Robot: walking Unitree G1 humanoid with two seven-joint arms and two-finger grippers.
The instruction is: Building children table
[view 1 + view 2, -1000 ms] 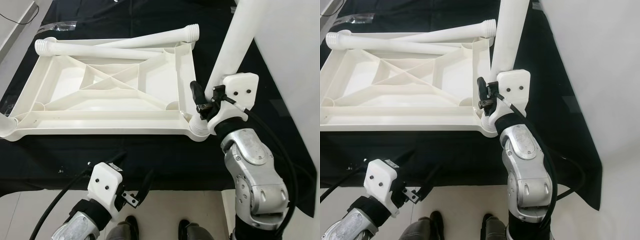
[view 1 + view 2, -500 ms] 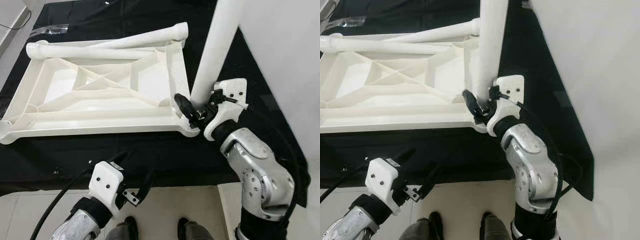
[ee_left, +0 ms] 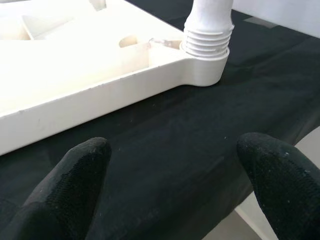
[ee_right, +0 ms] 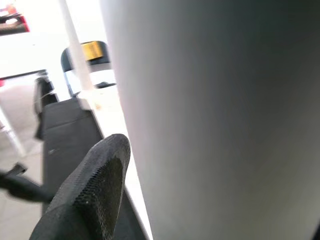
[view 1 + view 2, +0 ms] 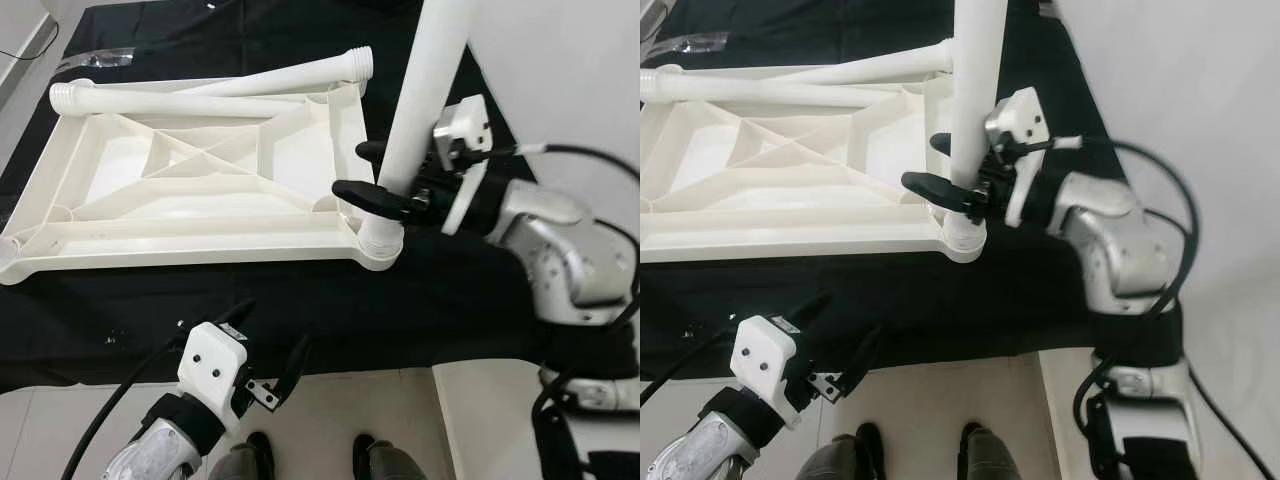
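While the upturned white table frame [image 5: 200, 190] lies on the black tabletop [image 5: 300, 310], the right gripper [image 5: 372, 172] clasps the upright leg [image 5: 420, 100] at its corner socket. The left gripper [image 5: 272, 340] hangs spread and empty beside the near edge.

Bright, even light; blurred wrist close-ups.

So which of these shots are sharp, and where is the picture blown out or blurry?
Left eye view: sharp, evenly lit, white tabletop slightly bright. Left wrist view: threaded leg sharp, tabletop overexposed, fingertips soft. Right wrist view: leg a blurred grey mass, background blown out.
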